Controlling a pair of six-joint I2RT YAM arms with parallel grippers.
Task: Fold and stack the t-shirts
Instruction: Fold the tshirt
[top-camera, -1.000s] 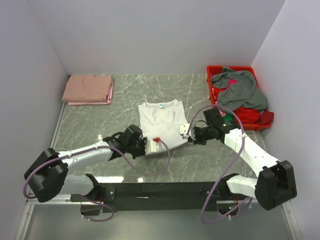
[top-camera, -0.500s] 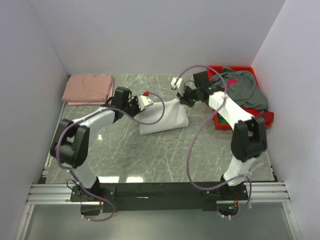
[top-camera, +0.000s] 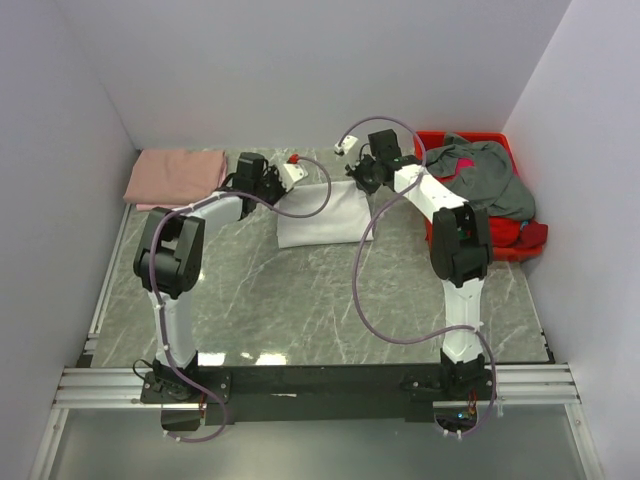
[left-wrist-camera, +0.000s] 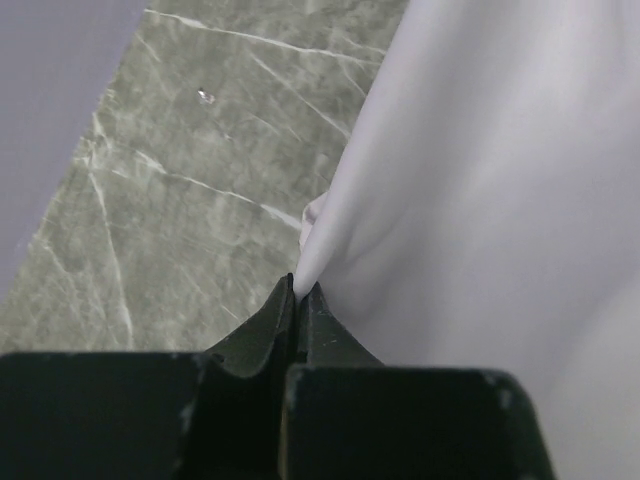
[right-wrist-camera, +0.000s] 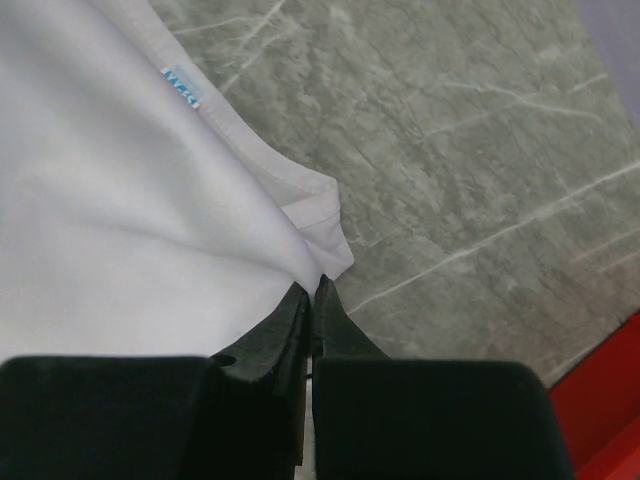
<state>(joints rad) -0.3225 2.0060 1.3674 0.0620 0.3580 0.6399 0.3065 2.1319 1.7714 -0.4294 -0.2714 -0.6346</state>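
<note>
You had the left end effector (left-wrist-camera: 297, 290) and right end effector (right-wrist-camera: 312, 285) clamped on the plain white cloth t-shirt (top-camera: 320, 222), apparently to fold it

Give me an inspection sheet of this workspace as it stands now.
Surface: grey marbled table.
Job's things: white t-shirt partly folded, far centre; pink shirt folded, far left corner; grey shirt and red shirt heaped in the red bin, far right.
Clutter: nothing seen.
Grippers: left gripper and right gripper each shut on an edge of the white t-shirt.
Cables: purple cables loop loosely off both arms.
Surroundings: plain pale walls on three sides.
</note>
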